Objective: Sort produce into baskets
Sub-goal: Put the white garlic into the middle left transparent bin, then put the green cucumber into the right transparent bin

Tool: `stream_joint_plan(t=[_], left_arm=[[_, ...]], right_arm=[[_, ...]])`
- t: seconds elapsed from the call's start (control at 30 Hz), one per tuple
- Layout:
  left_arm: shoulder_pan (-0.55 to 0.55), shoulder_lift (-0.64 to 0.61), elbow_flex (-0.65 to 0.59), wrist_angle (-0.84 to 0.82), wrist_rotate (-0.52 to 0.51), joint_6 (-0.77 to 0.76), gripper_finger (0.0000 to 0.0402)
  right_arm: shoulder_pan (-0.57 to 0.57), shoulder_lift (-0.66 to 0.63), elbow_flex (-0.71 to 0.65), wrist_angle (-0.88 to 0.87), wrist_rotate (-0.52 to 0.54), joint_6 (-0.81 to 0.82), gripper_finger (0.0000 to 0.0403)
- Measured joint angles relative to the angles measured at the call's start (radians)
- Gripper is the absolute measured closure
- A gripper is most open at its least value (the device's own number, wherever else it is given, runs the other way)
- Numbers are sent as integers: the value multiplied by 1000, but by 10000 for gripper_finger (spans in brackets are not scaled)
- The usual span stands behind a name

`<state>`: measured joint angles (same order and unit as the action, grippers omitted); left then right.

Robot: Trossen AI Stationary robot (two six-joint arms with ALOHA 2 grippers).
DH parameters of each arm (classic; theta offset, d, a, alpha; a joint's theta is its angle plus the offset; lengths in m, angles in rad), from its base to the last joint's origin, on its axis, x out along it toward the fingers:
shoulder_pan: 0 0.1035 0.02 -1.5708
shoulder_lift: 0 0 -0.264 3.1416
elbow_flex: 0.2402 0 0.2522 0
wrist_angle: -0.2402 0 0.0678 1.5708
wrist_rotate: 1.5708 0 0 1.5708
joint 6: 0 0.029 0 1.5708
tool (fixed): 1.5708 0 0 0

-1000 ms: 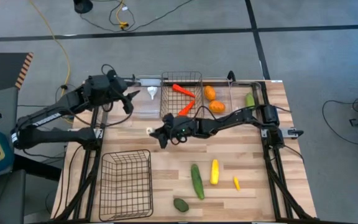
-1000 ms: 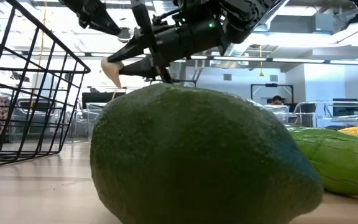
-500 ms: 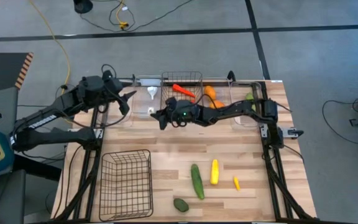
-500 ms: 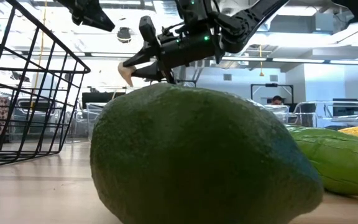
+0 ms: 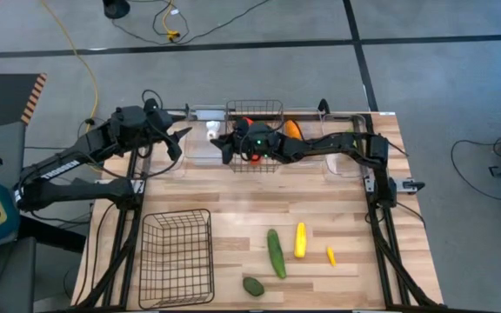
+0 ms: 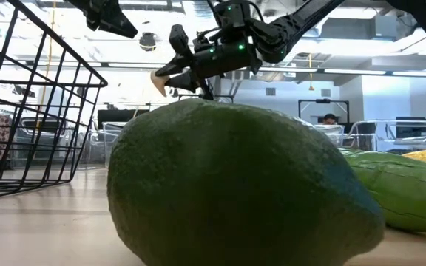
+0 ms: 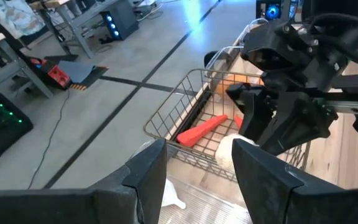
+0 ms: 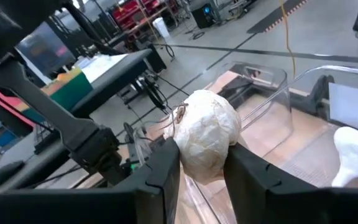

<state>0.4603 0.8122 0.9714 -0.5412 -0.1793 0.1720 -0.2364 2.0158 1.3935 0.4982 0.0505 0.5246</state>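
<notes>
My right gripper [image 5: 222,146] is shut on a white garlic [image 8: 206,134] at the table's far edge, over a clear bin [image 8: 272,118]. A second garlic [image 8: 355,154] lies in that bin. My left gripper [image 7: 197,177] is open and empty, just left of the bin and facing the held garlic [image 7: 230,149]. The small wire basket [image 5: 255,110] holds a red-orange carrot [image 7: 201,129]. An orange fruit [image 5: 292,129] and a cucumber [image 5: 349,137] lie in clear bins to its right. An avocado [image 5: 253,285], cucumber [image 5: 275,252], squash [image 5: 300,240] and tiny yellow piece [image 5: 330,256] lie on the table near the front. My right gripper pinches the garlic's bulb by its two sides [image 8: 185,146] between its two fingers. The fingers reach from the table's right toward its left, slanting a little down. The garlic [image 6: 160,80] is lifted clear, above the clear bin.
The larger wire basket [image 5: 176,258] stands at the front left. The right arm stretches across the small wire basket and the bins along the far edge. The avocado [image 6: 242,185] fills most of the low view. The middle of the table [image 5: 259,196] is bare wood.
My right gripper has carried the garlic from the table's middle toward the far edge. It has risen a little and now stands over the clear bin left of the small wire basket. It has stayed shut on the garlic.
</notes>
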Motion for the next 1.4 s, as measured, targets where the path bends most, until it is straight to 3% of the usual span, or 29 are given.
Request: stream_joint_plan(t=[0.17,0.47,0.7,0.8,1.0,1.13,1.4], left_arm=[[0,0,0,0,0,0,230],[0,0,0,0,1,-28,230],[0,0,0,-1,8,-30,230],[0,0,0,0,78,-36,230],[-4,7,0,2,329,-76,230],[-39,35,0,2,451,-131,230],[-181,142,0,31,487,-143,230]], right_arm=[[-8,1,8,2,0,0,238],[-24,1,8,-60,1,58,150],[-28,1,8,-59,1,59,138],[-28,-3,8,-54,-8,60,137],[-29,-38,7,-50,-179,-37,137],[-22,-112,7,-97,-212,-93,137],[27,-333,8,-413,-210,-294,137]])
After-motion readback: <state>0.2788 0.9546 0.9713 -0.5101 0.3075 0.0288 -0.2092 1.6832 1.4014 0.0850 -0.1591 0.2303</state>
